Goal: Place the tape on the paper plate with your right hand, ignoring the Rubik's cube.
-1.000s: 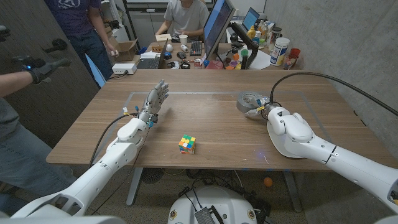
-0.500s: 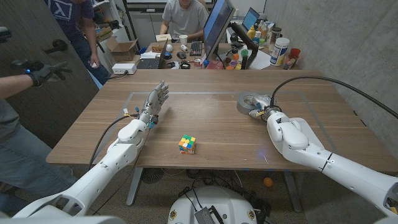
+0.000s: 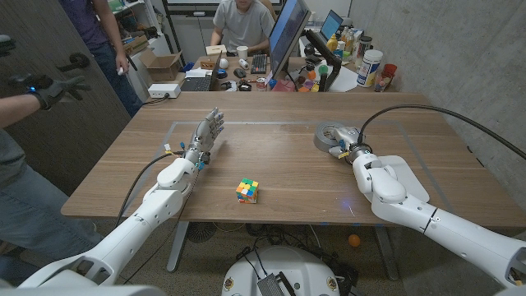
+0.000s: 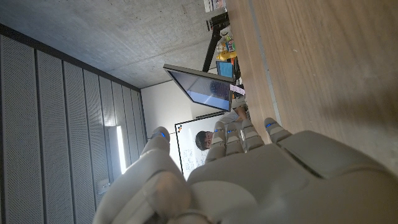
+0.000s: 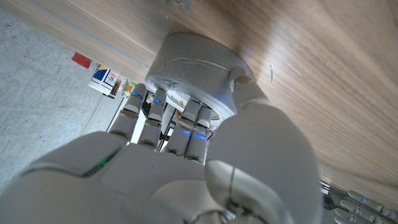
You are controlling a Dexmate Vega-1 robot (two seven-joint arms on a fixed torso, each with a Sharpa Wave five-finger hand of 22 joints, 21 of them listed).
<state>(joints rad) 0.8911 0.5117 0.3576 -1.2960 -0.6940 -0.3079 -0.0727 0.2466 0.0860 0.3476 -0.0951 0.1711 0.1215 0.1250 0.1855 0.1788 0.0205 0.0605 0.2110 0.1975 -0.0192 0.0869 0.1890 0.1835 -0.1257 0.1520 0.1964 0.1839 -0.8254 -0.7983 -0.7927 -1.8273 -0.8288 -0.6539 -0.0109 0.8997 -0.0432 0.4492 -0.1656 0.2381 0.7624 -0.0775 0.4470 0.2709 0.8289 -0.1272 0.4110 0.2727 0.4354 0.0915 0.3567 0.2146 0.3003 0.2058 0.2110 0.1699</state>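
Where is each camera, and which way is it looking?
Head view: on the robot's head, looking down at the table, both arms, Rubik's cube and tape.
Left wrist view: on the left arm, looking along the back of the left hand over the wood.
Right wrist view: on the right arm, behind the right hand, facing the tape.
Shared: head and right wrist views both show the tape and right hand.
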